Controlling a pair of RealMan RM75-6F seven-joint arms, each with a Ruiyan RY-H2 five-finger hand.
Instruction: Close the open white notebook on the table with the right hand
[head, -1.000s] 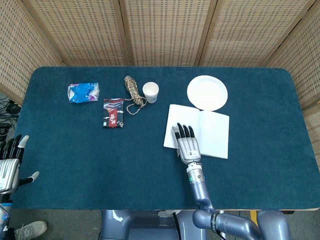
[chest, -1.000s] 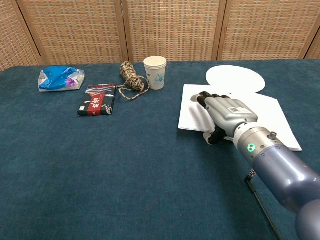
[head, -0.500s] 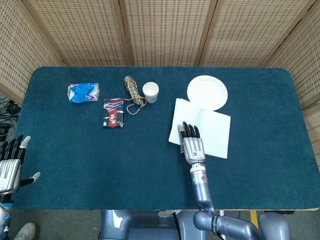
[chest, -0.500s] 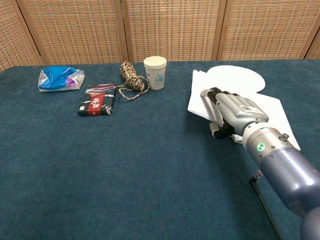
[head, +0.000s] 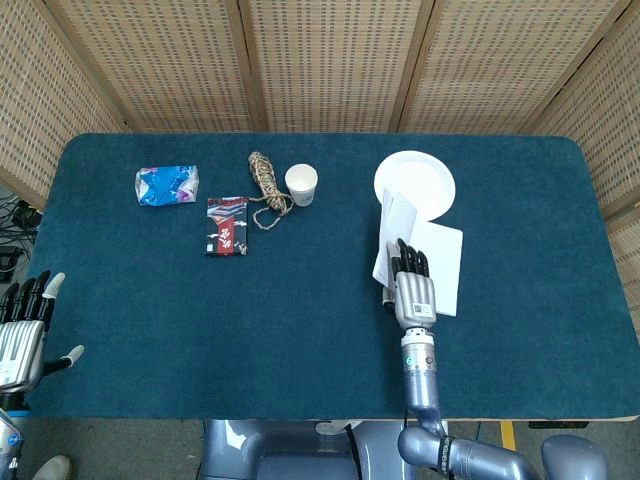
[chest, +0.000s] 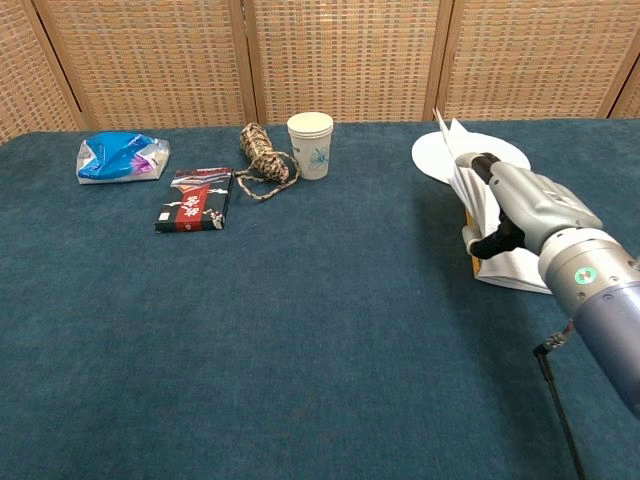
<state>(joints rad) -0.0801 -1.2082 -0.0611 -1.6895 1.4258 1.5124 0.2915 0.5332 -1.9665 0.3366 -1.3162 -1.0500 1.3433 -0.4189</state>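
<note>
Head view: the left hand (head: 22, 335) is seen nearest, off the table's (head: 200, 340) left edge, fingers spread and empty. The right hand (head: 412, 290) is laid with straight fingers against the white notebook's (head: 440, 262) raised left half (held almost upright). Beyond, a paper plate (head: 415, 185) is just overlapped by the lifted pages.
</note>
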